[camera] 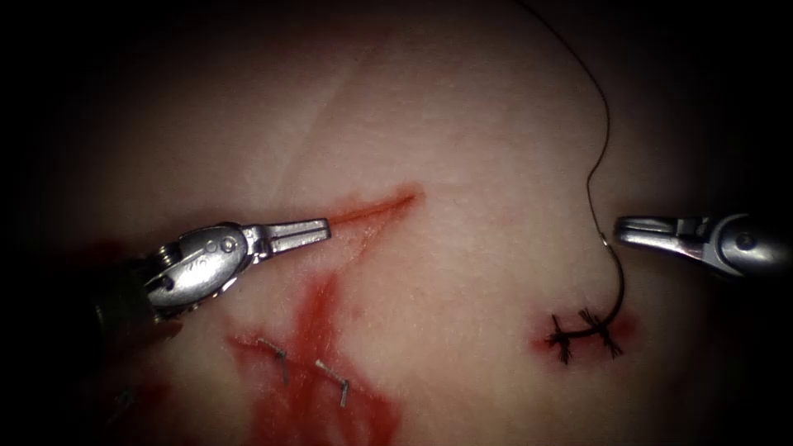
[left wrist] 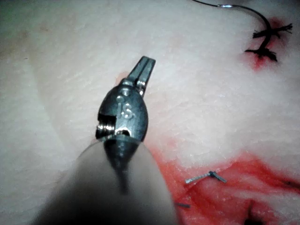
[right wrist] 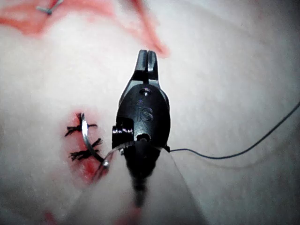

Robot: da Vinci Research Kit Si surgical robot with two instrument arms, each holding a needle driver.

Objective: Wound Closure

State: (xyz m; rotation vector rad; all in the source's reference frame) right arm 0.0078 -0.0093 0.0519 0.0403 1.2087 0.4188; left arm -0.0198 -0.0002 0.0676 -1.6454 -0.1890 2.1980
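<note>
The tissue bears a thin red cut running left above a patch of red fluid. My left tool hovers at the cut's near end, jaws shut and holding nothing. To the right of the cut, the curved needle has its lower end in a small red mark between two frayed black stitches. The needle's upper end lies just beside my right tool, whose shut jaws hold nothing. The thread rises from the needle.
Two short pale stitch ends lie in the red fluid below the left tool; one of these stitch ends appears close to that tool's shaft. Bare pale tissue lies between the two tools.
</note>
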